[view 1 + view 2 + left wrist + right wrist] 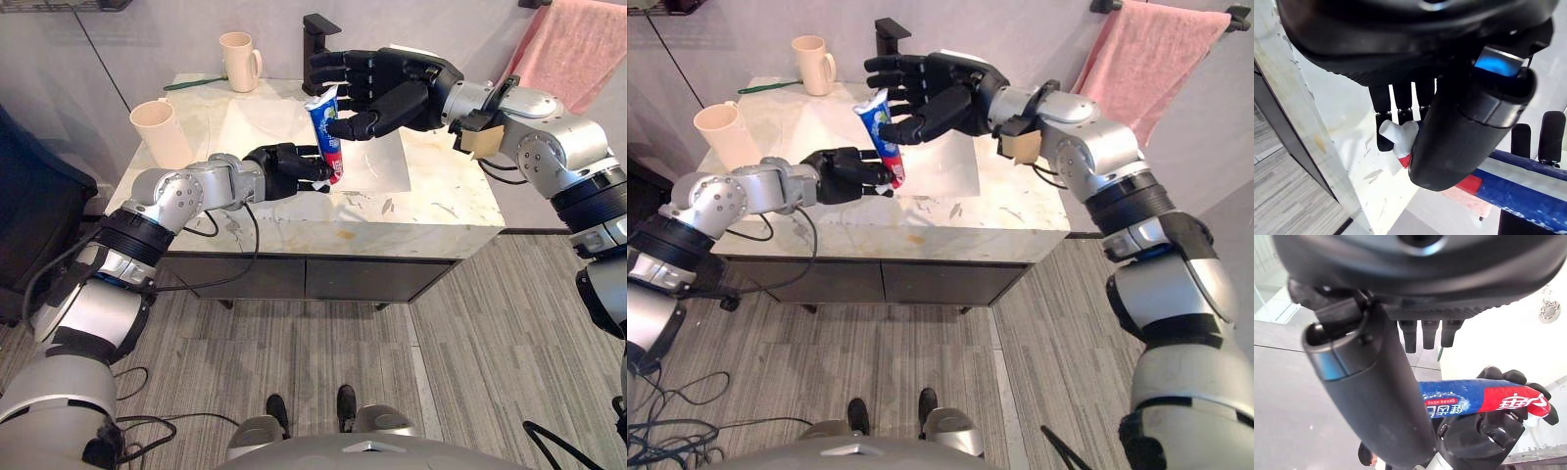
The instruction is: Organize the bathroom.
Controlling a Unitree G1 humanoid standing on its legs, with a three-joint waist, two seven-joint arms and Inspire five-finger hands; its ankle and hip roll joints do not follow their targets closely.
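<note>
The black faucet (319,37) stood just behind my right hand (377,83), so room was little there. Two cups (160,130) (238,61) and a toothbrush (195,83) blocked the left side. The counter (446,201) to the right was free.

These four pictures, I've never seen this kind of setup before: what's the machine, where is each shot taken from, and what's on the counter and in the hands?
It is a humanoid robot with two silver arms ending in dark hands. The two wide pictures come from its head, looking down; the two close ones come from cameras on its wrists. Before it stands a marble vanity with a sunken sink and black faucet. Two beige cups and a green toothbrush sit on the counter; a pink towel hangs on the wall. The left hand grips a toothpaste tube upright by its cap end. The right hand is open around the tube's top.
</note>
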